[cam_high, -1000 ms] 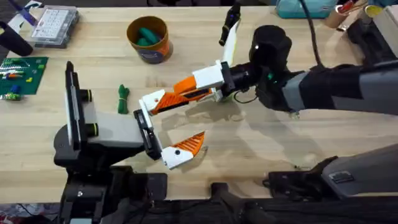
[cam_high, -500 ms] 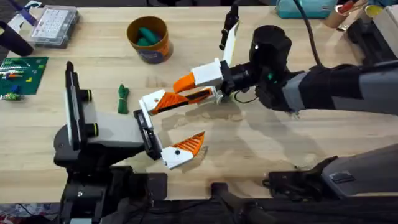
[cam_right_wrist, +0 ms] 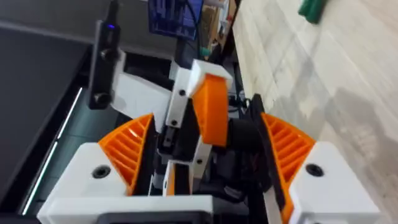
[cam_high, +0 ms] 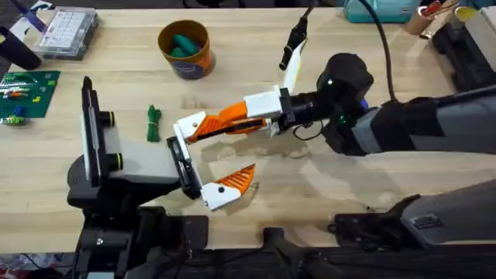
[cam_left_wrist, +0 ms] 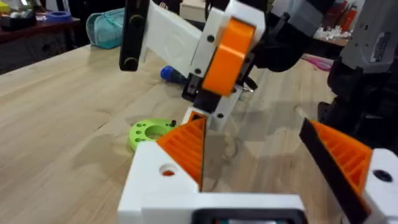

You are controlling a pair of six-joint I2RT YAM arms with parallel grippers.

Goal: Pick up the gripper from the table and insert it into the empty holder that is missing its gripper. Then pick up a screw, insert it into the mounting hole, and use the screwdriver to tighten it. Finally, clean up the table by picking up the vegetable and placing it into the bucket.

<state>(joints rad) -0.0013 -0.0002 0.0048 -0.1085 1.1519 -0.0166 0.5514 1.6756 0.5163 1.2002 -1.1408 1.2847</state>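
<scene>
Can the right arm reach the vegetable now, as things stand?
Probably not yet: the right gripper is open around the gripper at the holder, and the vegetable lies beyond them.

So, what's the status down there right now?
Right gripper jaws open around the gripper, at the holder. Vegetable on the table, not yet binned. Nothing in the way.

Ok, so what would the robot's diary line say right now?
step: insert gripper | right gripper by holder | vegetable on table | bucket upright
</scene>
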